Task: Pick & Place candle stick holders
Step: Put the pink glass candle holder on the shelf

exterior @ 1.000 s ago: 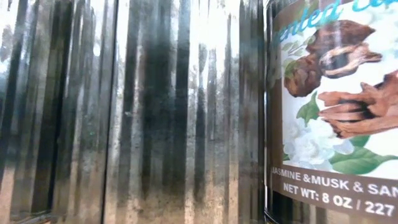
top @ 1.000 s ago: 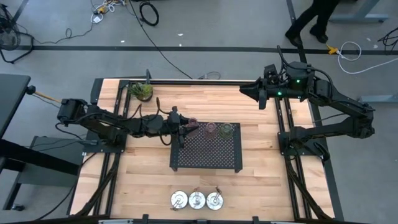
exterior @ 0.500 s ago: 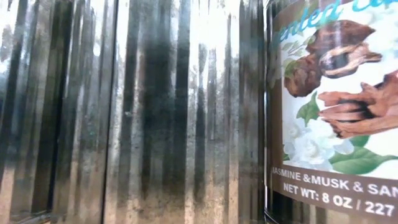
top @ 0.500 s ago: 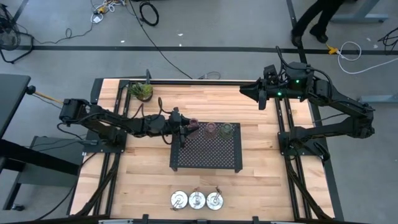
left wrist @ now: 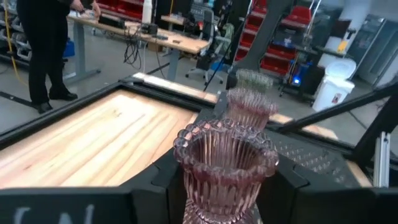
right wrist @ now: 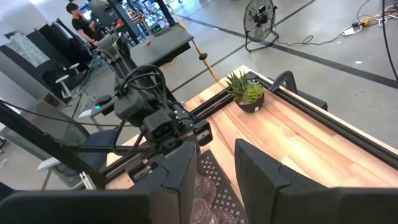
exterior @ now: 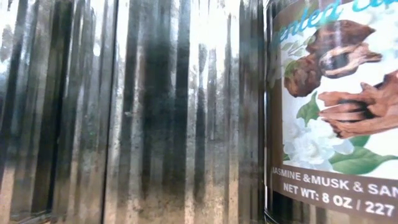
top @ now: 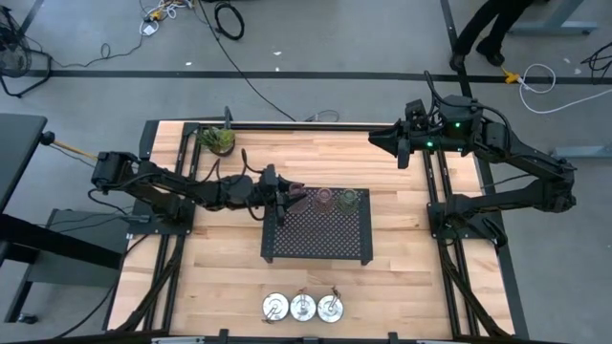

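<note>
Three glass candle stick holders stand in a row along the far edge of the black perforated tray (top: 317, 250): a pink one (top: 299, 196), a second pink one (top: 325, 198) and a green one (top: 349, 199). My left gripper (top: 289, 196) is at the tray's far left corner, shut on the first pink holder (left wrist: 227, 155). Three silver dish holders (top: 303, 307) sit in a row on the table near its near edge. My right gripper (top: 375, 141) waits high at the far right with a narrow gap between its fingers (right wrist: 214, 180), holding nothing. My left gripper has the pink holder's narrow lower body (left wrist: 194, 200) between its two fingers (left wrist: 163, 182), below the flared beaded rim. The fingers come level from the table's left. The holder stands upright over the tray's far left corner; its foot is hidden, so whether it rests on the tray cannot be told.
A small green potted plant (top: 217, 139) stands at the table's far left corner. The low view is filled by a ribbed shiny surface (exterior: 124, 112) and a labelled candle jar (exterior: 336, 112) right against the camera. Bare wood lies between the tray and the silver dishes.
</note>
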